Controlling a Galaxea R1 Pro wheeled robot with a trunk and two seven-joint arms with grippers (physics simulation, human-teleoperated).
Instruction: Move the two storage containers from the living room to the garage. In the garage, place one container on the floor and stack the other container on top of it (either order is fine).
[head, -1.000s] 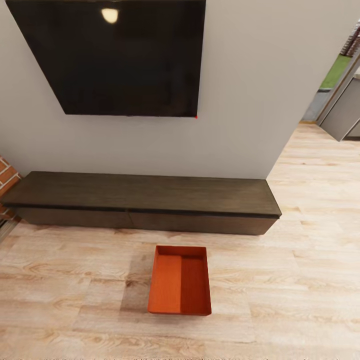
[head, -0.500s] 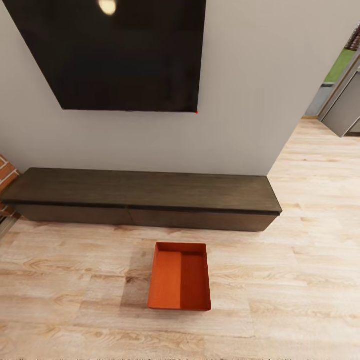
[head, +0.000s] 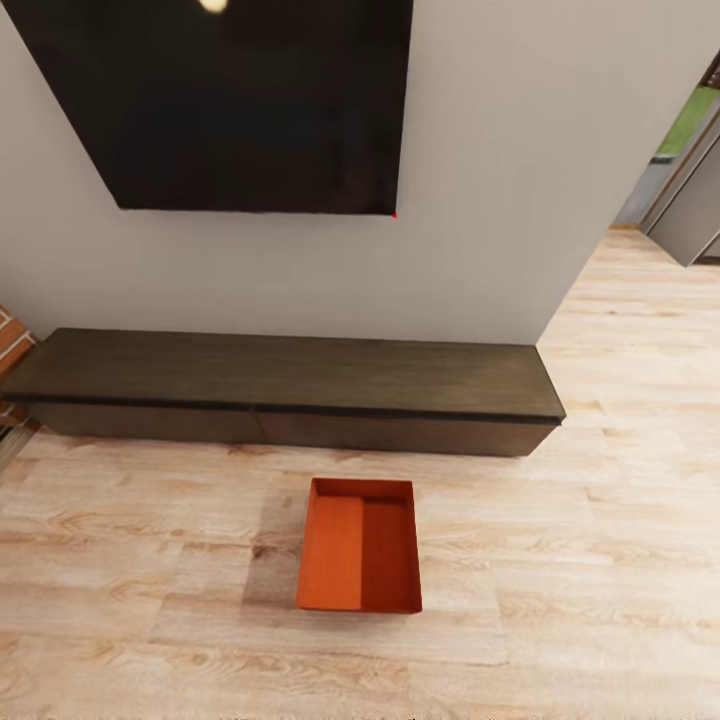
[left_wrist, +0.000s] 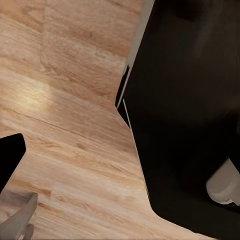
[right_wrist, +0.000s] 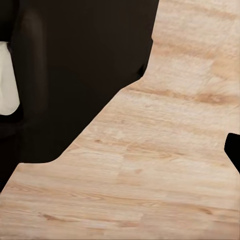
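Note:
One orange-red storage container rests on the light wood planks of the living room, just in front of the long low dark bench. It is open-topped and nothing shows inside it. No hand touches it. In the left wrist view a dark fingertip shows at the frame's edge over wood planks, beside the robot's black base. The right wrist view has a dark fingertip at its edge and the black base. Nothing lies between the fingers in either wrist view.
A black TV hangs on the pale wall above the bench. Red brick shows at the far left. To the right the wood flooring runs past the wall's corner toward a grey door.
The whole head picture has slid slightly upward, so the camera has moved. The container has not shifted on the planks.

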